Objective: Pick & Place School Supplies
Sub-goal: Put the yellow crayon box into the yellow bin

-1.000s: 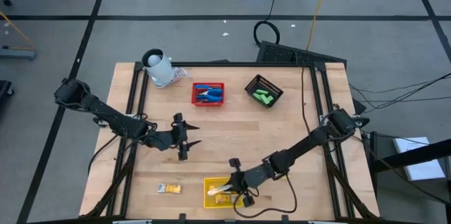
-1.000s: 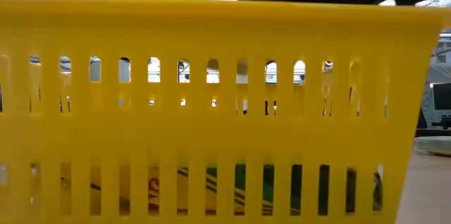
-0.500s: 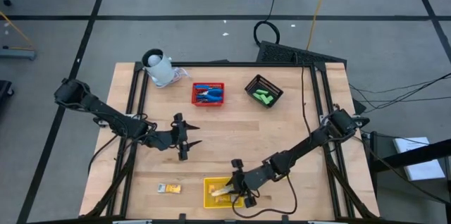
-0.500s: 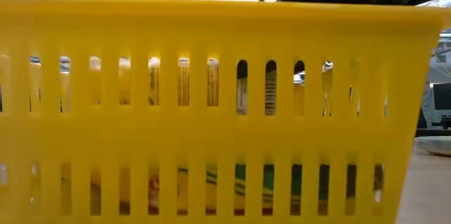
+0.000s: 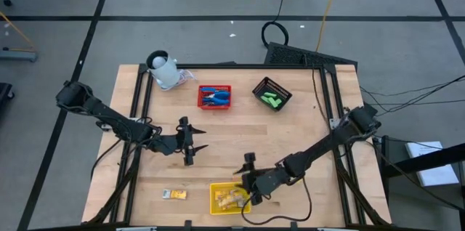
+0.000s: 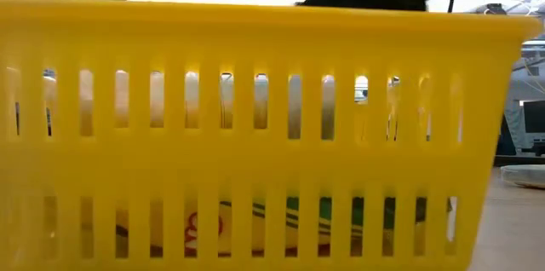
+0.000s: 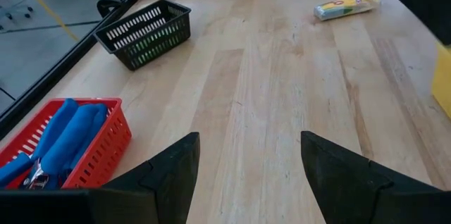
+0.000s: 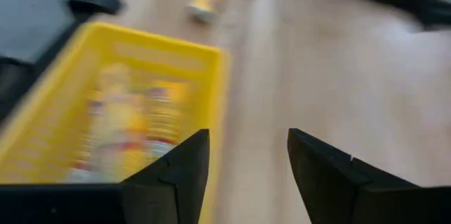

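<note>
A yellow basket (image 5: 215, 187) stands at the table's near edge with several yellow-orange packets (image 8: 130, 122) lying in it. My right gripper (image 5: 244, 179) hovers open just past the basket's far right corner, holding nothing. One more packet (image 5: 174, 195) lies on the wood left of the basket. A red basket (image 5: 214, 96) holds blue-handled tools (image 7: 67, 125), and a black basket (image 5: 272, 94) holds green blocks. My left gripper (image 5: 190, 144) waits open at mid-table, left of centre.
A white jug-like thing (image 5: 164, 71) stands at the far left corner. In the low view the yellow basket's slotted wall (image 6: 255, 160) fills the picture. Bare wood (image 5: 290, 133) lies between the baskets and across the table's right half.
My right gripper has opened and let go of a packet, which has dropped into the yellow basket among the others. The gripper has then drawn back up and toward the table's far edge and right, off the basket.
</note>
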